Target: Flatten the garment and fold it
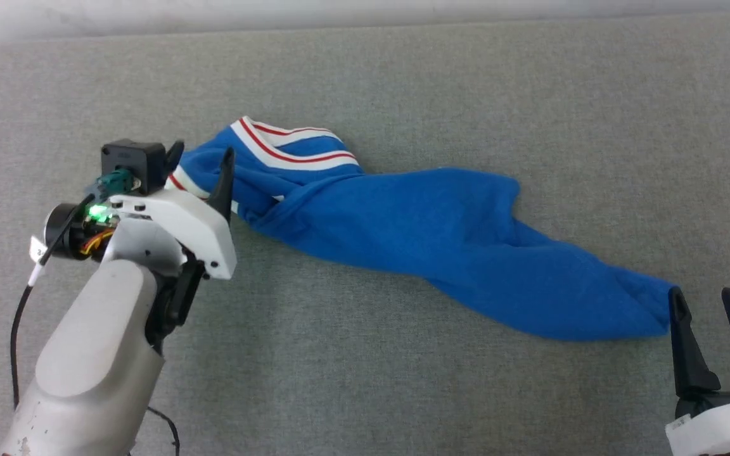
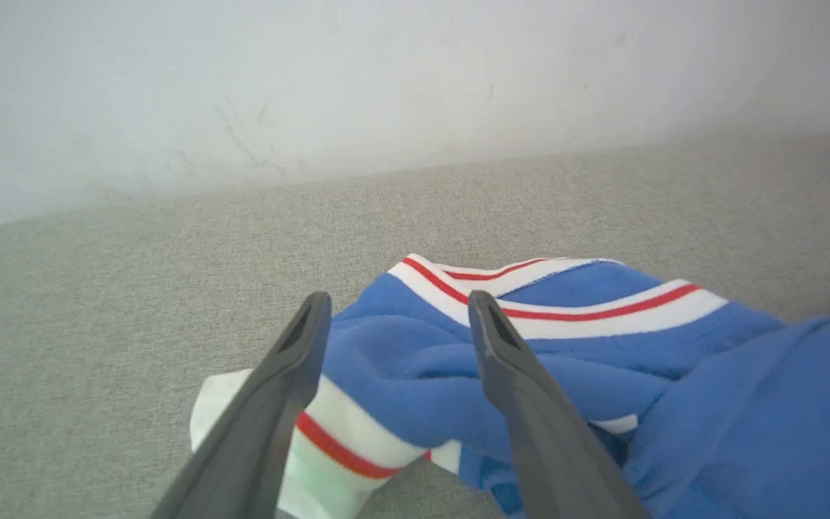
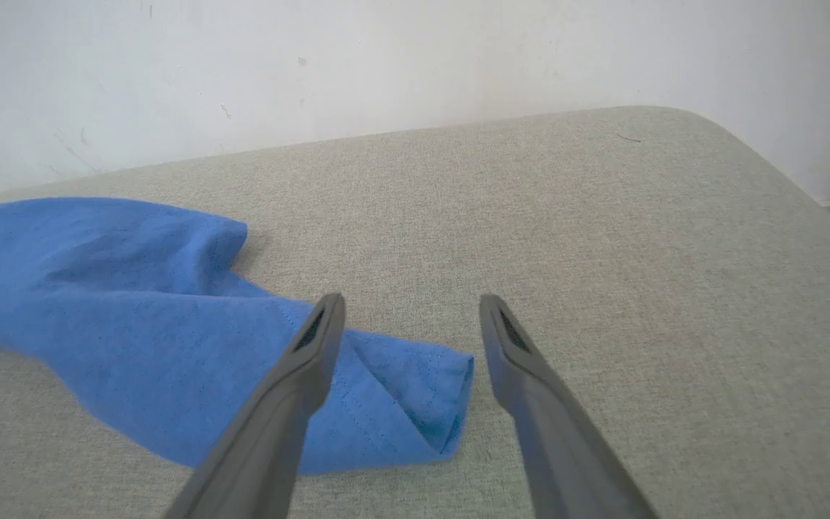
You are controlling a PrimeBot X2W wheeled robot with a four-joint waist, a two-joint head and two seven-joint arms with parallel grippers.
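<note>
Garment [image 1: 416, 234] lies bunched in a diagonal band across mid-frame on grey surface [image 1: 403, 392], striped collar end upper left. My left gripper [image 1: 203, 153] spread wide over collar end, gripping nothing. My right gripper [image 1: 702, 297] spread wide, lower right, beside hem corner.

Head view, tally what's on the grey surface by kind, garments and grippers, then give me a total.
Garment: 1, the blue garment with red-striped white trim
Grippers: 2, the left gripper and the right gripper, both open
Total: 3
</note>
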